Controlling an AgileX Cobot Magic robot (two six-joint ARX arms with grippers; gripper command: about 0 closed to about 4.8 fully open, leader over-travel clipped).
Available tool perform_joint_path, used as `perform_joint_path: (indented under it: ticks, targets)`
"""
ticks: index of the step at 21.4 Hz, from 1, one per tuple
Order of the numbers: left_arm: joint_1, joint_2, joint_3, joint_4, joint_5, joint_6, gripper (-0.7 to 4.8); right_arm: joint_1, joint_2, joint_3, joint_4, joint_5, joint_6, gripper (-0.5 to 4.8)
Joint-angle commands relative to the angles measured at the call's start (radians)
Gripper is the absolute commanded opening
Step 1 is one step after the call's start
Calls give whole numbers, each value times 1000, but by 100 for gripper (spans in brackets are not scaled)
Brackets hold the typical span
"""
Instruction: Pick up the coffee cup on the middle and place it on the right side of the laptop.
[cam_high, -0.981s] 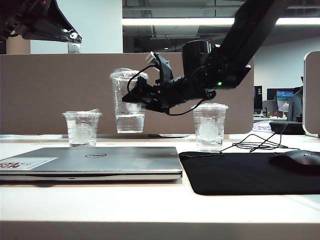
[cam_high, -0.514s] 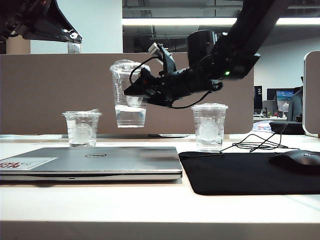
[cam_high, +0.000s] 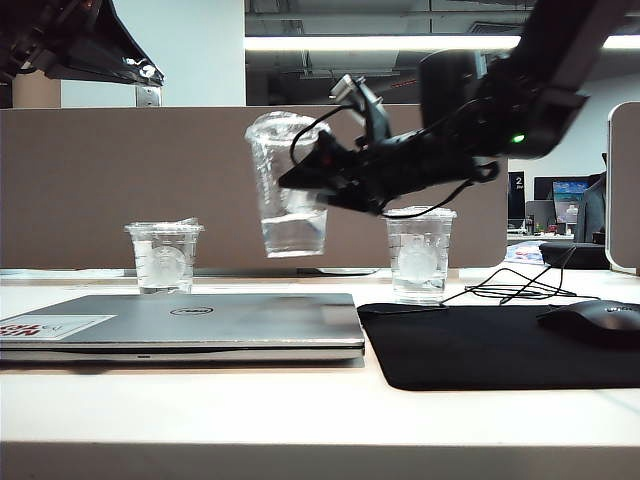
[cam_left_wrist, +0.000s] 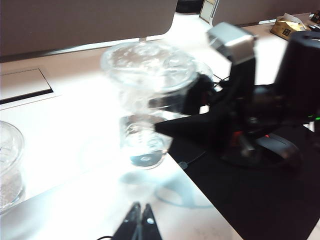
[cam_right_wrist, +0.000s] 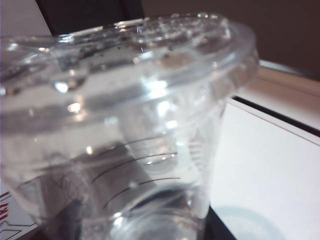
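Observation:
The coffee cup (cam_high: 290, 232), a tall clear lidded cup with a little clear liquid, hangs tilted in the air above the right part of the closed silver laptop (cam_high: 200, 320). My right gripper (cam_high: 308, 180) grips its side from the right. In the right wrist view the cup (cam_right_wrist: 135, 100) fills the picture, with the right gripper (cam_right_wrist: 145, 222) around its lower part. The left wrist view shows the cup (cam_left_wrist: 150, 75) and the dark right gripper (cam_left_wrist: 176, 126) on it. My left gripper (cam_left_wrist: 141, 214) is shut and empty, held high at the left, apart from the cup.
A short clear cup (cam_high: 163, 256) stands behind the laptop at the left. A medium clear cup (cam_high: 420, 252) stands behind the black mouse mat (cam_high: 480, 345). A black mouse (cam_high: 595, 322) and loose cables (cam_high: 510, 285) lie at the right. A brown partition runs along the back.
My right gripper has carried the coffee cup to the right and slightly up, and the cup leans more. The left arm has not moved.

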Motion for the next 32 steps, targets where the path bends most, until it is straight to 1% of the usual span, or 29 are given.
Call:
perform_joint_path:
  ticks: [1, 5, 12, 16, 21, 27, 29, 32]
  targets:
    - [0, -3, 2, 6, 5, -3, -5, -8, -56, -60, 96, -12, 0, 307]
    - [0, -3, 2, 3, 5, -3, -5, -19, -125, -175, 152, -8, 0, 307]
    - [0, -3, 2, 3, 5, -3, -5, -20, -168, -291, 209, -5, 1, 307]
    - [0, -3, 2, 3, 5, -3, -5, -22, -187, -368, 279, -3, 38, 307]
    - [0, -3, 2, 4, 5, -3, -5, -35, -226, -492, 396, 23, 61, 307]
    - [0, -3, 2, 3, 5, -3, -5, -51, -266, -583, 410, 42, 78, 308]
    - [0, -3, 2, 5, 4, -3, -5, -61, -279, -618, 441, 45, 79, 307]
    - [0, -3, 2, -1, 4, -3, -5, -74, -309, -701, 487, 82, 79, 307]
